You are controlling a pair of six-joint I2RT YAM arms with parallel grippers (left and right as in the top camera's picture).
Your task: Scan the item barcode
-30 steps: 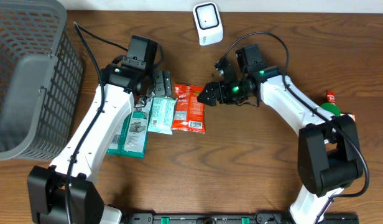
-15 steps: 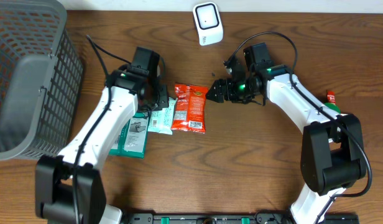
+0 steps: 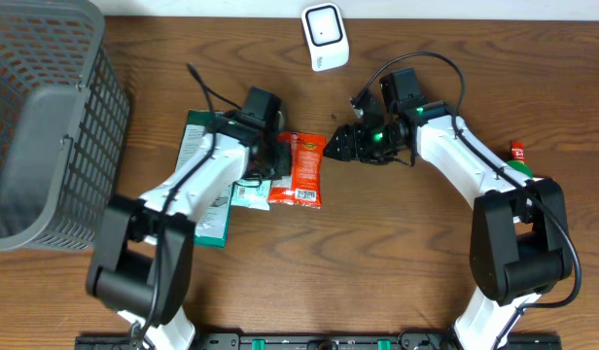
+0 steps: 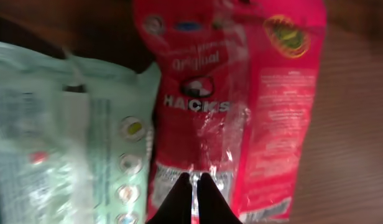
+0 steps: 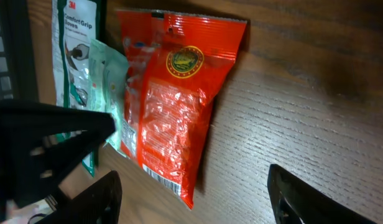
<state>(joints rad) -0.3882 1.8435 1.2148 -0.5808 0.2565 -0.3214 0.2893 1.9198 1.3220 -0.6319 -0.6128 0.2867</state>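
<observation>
A red snack bag (image 3: 301,173) lies flat on the wooden table, with a barcode (image 5: 163,179) along its near edge in the right wrist view. My left gripper (image 3: 280,163) is shut, its black fingertips (image 4: 184,186) together over the bag's (image 4: 241,93) lower printed panel; whether they pinch the film cannot be told. My right gripper (image 3: 336,146) stands open just right of the bag's top end, and the bag's (image 5: 173,106) corner reaches between its wide-apart fingers (image 5: 98,199). The white scanner (image 3: 324,37) sits at the back centre.
A mint wipes pack (image 3: 249,187) and a green 3M pack (image 3: 197,185) lie left of the red bag, partly under my left arm. A grey basket (image 3: 37,117) fills the left side. A small red and green item (image 3: 518,156) sits at the right.
My left arm swung right from the green packs onto the red bag and its jaws shut. My right gripper drew back a little to the upper right and narrowed slightly.
</observation>
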